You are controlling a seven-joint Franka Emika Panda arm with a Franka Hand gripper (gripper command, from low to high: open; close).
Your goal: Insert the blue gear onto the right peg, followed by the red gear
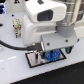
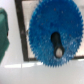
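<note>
Robot's hand (image 1: 50,50) hangs over the big flat blue plastic gear (image 2: 53,35); I cannot tell its grip. That gear looks set on a dark peg (image 2: 58,44). Red one, unseen, comes next.

Looks like a robotics lab / test bench, not a home or shop. A white Franka arm (image 1: 47,22) is filling most of the exterior view, hanging over a plain white table (image 1: 12,62). A black-framed white base plate (image 1: 46,58) is sitting on that table right under the arm, w/ a dark peg (image 2: 58,44) sticking up through the blue gear (image 2: 54,32) — a practice assembly fixture. A black cable (image 1: 10,45) is hanging in the air from the robot's hand toward the exterior view's left of the plate. Behind the plate, blurry equipment and dark bg are showing; details can't be made out.
</note>
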